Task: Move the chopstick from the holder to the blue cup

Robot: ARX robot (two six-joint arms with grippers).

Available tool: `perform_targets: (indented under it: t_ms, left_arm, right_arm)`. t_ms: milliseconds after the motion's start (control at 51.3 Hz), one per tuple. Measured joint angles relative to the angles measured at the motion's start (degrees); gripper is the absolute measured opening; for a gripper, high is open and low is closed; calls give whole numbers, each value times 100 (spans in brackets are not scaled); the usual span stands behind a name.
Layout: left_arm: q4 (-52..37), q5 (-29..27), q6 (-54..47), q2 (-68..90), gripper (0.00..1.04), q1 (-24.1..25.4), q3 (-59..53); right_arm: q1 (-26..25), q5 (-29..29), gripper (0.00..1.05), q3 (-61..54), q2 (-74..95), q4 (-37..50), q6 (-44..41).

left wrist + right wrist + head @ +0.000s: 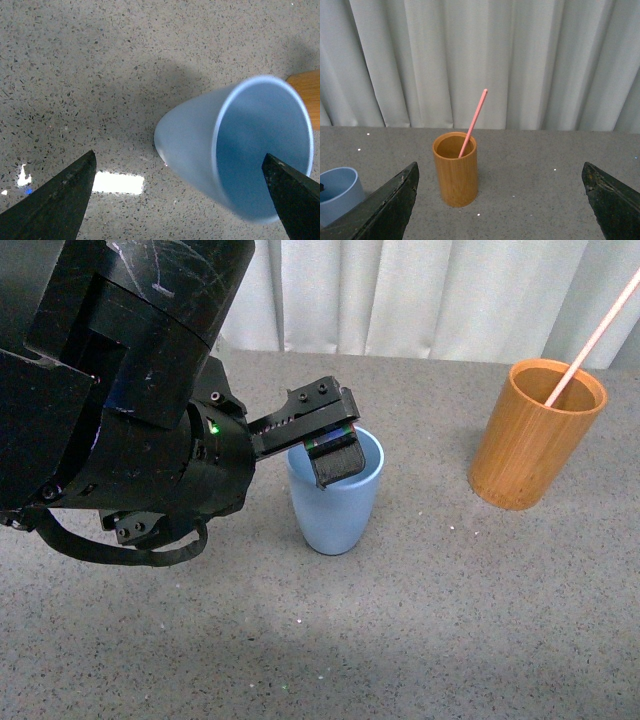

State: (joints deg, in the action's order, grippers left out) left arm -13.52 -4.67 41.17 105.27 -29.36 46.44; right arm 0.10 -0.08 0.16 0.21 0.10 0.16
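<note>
While the chopstick [590, 340] leans in the holder [530, 455], its lower end rests inside the bamboo cylinder and its upper end tilts away past the rim, as the right wrist view also shows [472, 122]. The holder stands upright on the grey speckled table [450, 640], well apart from the blue cup [335, 510], which stands upright to its left. The left gripper [176, 200] is spread wide astride the cup's wall, with one finger [338, 462] dipping inside the rim and the other [55, 205] outside over the table; contact with the cup cannot be told. The right gripper [500, 200] is likewise spread wide, holding nothing and facing the holder [456, 180] before a pale curtain [545, 60].
</note>
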Motion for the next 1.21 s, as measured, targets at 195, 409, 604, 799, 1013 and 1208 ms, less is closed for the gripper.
perform_targets:
  t_ms: [195, 409, 604, 799, 1013, 1208]
  left_arm:
    - [96, -92, 4, -63, 98, 76, 0]
    - [-3040, -1663, -1512, 164, 81, 227, -962]
    - [-6376, -1292, -3624, -798, 45, 1113, -2673]
    - [-5099, 111, -4004, -3023, 4, 2435, -3943]
    - [-280, 466, -4068, -8470, 4, 2918, -4531]
    - [1329, 466, -4072, -10469, 4, 2922, -4531]
  right_arm:
    - [0, 0, 95, 0, 0, 0, 0]
    - [0, -15, 95, 0, 0, 0, -4]
    - [0, 13, 95, 0, 0, -2, -2]
    - [0, 2, 95, 0, 0, 0, -2]
    - [0, -2, 95, 0, 0, 0, -2]
    - [0, 4, 95, 0, 0, -2, -2]
